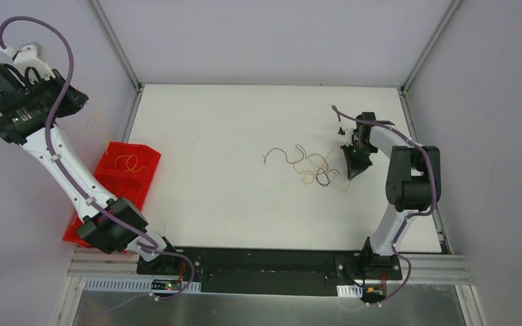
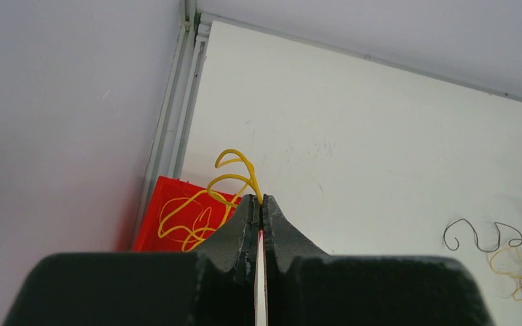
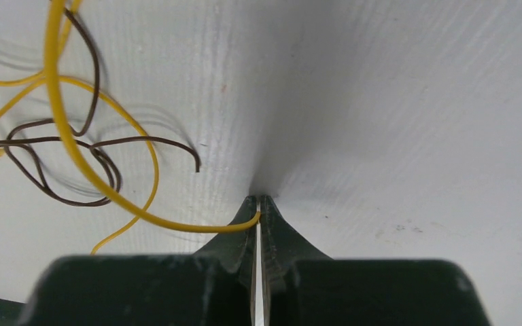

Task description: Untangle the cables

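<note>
My left claw [image 2: 259, 201] is raised above the red bin [image 1: 136, 187] at the counter's [image 1: 231, 122] left edge. It is pinched together on one yellow cable [image 2: 234, 178], whose loops hang down into the bin. I judge that cable separated from the others, and it only needs letting go.

My right claw [image 3: 259, 202] is down on the counter at the right side of the tangle [image 1: 312, 168]. It is clamped on the end of another yellow strand [image 3: 197, 229]. That strand curls back through a dark cable [image 3: 143, 140], which loops over and under it, so this pair is not yet apart.

By my reckoning two cables are out and at least two are left to separate (I cannot make out a blue one anywhere). I would put the task somewhere around halfway.
</note>
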Available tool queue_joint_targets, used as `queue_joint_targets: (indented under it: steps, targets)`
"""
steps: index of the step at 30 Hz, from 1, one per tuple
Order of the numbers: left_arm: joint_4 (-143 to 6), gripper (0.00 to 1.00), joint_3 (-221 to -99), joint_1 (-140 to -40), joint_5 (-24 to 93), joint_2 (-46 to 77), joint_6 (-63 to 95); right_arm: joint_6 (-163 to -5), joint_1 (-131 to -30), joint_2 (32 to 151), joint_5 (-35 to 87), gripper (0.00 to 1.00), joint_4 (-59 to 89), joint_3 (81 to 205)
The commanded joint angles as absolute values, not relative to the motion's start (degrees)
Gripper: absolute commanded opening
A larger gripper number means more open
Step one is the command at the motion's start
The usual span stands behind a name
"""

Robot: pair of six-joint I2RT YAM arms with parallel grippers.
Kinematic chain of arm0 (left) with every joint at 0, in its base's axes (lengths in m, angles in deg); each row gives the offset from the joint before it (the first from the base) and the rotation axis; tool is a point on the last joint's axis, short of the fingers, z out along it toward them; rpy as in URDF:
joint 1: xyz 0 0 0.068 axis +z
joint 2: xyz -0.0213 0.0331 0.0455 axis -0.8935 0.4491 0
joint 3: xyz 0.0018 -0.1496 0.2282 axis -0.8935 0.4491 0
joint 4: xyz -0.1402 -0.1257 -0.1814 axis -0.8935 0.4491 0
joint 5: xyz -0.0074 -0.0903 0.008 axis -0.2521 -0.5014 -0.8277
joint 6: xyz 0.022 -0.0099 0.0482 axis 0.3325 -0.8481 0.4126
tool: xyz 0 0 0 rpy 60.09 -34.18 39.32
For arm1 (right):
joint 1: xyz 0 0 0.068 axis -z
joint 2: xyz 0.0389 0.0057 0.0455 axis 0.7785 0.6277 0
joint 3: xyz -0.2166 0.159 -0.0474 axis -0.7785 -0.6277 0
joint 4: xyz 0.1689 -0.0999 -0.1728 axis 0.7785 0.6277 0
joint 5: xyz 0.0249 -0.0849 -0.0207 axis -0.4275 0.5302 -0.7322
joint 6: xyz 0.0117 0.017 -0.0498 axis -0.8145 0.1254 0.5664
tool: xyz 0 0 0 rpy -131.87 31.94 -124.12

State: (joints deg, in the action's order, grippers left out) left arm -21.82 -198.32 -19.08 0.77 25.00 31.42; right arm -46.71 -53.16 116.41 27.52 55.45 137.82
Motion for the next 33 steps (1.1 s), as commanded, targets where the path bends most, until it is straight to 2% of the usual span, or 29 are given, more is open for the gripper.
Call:
queue_joint_targets:
  steps: [1, 12, 28, 29, 30, 33]
  targets:
    - [-21.77, 0.00, -194.16, -19.36, 4.34, 23.38, 37.07, -47.98, -54.21, 116.69, 23.99, 0.00, 59.69, 140.44]
    - [-25.15, 0.00, -183.79, -20.01, 5.43, 25.68, 41.36, -48.25, -54.61, 116.85, 24.02, 0.00, 60.59, 141.15]
    - [-29.09, 0.00, -172.20, -26.54, 16.97, 32.05, 49.01, -49.44, -55.29, 117.32, 22.14, 0.00, 62.15, 142.56]
    - [-28.99, 0.03, -171.11, -27.47, 18.44, 32.13, 49.70, -49.60, -55.40, 117.12, 21.60, 0.00, 62.33, 142.49]
    - [-29.02, 0.11, -170.31, -28.22, 19.48, 31.90, 50.01, -49.66, -55.47, 116.81, 20.51, 0.00, 62.71, 142.42]
    - [-27.66, 0.50, -169.94, -29.52, 16.59, 29.14, 47.65, -50.60, -56.17, 115.73, 17.70, 0.00, 63.09, 141.99]
